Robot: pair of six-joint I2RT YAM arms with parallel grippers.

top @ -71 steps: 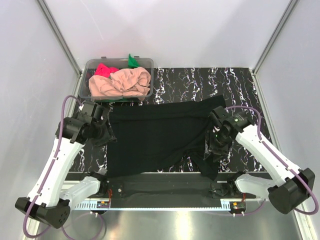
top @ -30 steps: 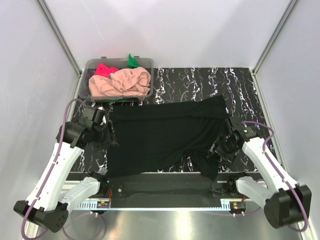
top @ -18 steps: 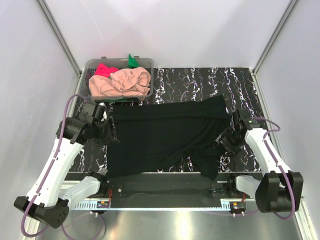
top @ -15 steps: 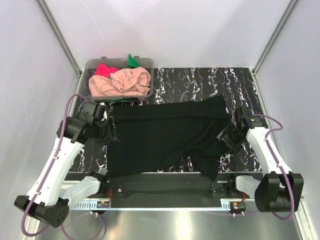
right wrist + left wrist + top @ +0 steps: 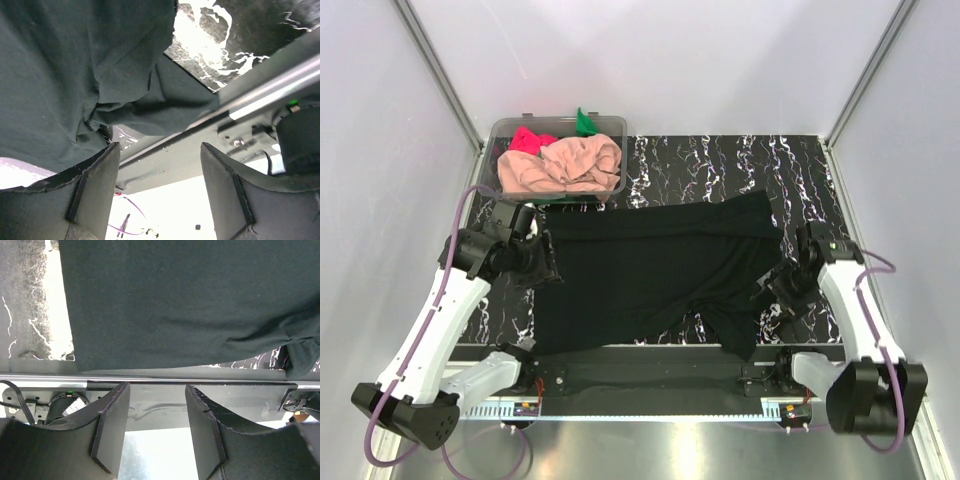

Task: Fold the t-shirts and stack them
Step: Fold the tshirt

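A large black t-shirt [image 5: 650, 270] lies spread on the marbled table, its near right part bunched into a fold [image 5: 735, 320]. My left gripper [image 5: 538, 265] hangs at the shirt's left edge, open and holding nothing. In the left wrist view the left gripper [image 5: 157, 427] sits over the table's front rail, the black t-shirt [image 5: 175, 300] beyond it. My right gripper [image 5: 783, 285] stands just off the shirt's right edge, open and empty. The right wrist view shows the right gripper [image 5: 160, 185] below the rumpled black t-shirt [image 5: 75, 75]. Peach-pink [image 5: 565, 165], pink-red [image 5: 528, 140] and green [image 5: 584, 122] t-shirts lie heaped in a tub.
The clear plastic tub [image 5: 612, 124] stands at the back left, touching the black shirt's far edge. Bare marbled table [image 5: 720, 165] lies behind and right of the shirt. Metal frame posts rise at both back corners. The front rail [image 5: 150, 380] runs along the near edge.
My right arm has swung outward to the right, off the shirt's bunched corner, its jaws a little wider. The left gripper has shifted slightly along the shirt's left edge. The shirt lies as before.
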